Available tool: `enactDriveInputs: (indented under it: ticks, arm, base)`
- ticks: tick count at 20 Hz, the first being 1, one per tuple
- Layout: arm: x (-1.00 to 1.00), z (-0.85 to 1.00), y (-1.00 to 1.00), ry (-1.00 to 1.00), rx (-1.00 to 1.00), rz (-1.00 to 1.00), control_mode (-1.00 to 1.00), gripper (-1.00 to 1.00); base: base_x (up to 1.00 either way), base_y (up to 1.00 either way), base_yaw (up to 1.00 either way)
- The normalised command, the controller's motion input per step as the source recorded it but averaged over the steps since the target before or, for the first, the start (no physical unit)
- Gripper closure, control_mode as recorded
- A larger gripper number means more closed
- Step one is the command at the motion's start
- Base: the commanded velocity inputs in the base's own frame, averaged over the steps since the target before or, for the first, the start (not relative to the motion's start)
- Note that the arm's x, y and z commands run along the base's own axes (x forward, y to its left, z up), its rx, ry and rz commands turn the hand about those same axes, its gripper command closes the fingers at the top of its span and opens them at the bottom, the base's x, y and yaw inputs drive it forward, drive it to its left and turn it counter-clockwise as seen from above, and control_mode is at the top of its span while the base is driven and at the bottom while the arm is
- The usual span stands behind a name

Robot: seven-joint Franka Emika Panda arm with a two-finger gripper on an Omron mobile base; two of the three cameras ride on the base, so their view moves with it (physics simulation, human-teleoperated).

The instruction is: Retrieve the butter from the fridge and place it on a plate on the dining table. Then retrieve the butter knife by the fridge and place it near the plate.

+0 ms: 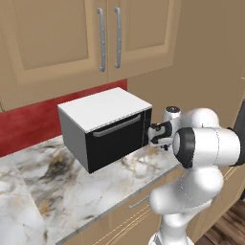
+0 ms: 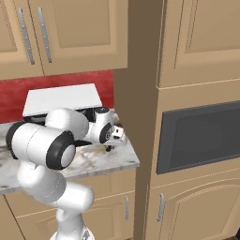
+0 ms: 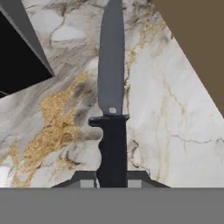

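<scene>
Down on the marble bench (image 3: 175,131), the butter knife (image 3: 111,113) lies flat, its grey blade pointing away from the hand. The jaws (image 3: 112,177) are clamped on its black handle. In the left base view the gripper (image 1: 160,134) sits low at the bench's right end, just right of the black-fronted oven box (image 1: 103,127) with its white top.

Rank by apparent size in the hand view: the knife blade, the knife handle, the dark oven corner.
1. Dark oven corner, though nearness may inflate it.
2. Knife blade.
3. Knife handle, lower end hidden at the jaws.
</scene>
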Motion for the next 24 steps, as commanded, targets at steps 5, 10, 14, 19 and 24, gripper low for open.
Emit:
enactDriveInputs:
  ticks: [5,10,14,19,24]
  arm:
    - [-0.71,0.47,0.0,0.03,0.0,-0.01,-1.0,1.0]
    - [-0.69,0.61,0.0,0.09,0.0,-0.07,-1.0,1.0]
    - [-0.61,0.75,0.0,0.05,0.05,-0.1,-1.0,1.0]
    - [-0.74,0.69,0.0,-0.01,0.09,-0.03,-1.0,1.0]
    - [-0.77,0.51,0.15,-0.13,0.01,0.0,-1.0,1.0]
  base:
    - [0.0,0.0,0.0]
    - [0.0,0.0,0.0]
    - [0.0,0.0,0.0]
    - [0.0,0.0,0.0]
    - [0.0,0.0,0.0]
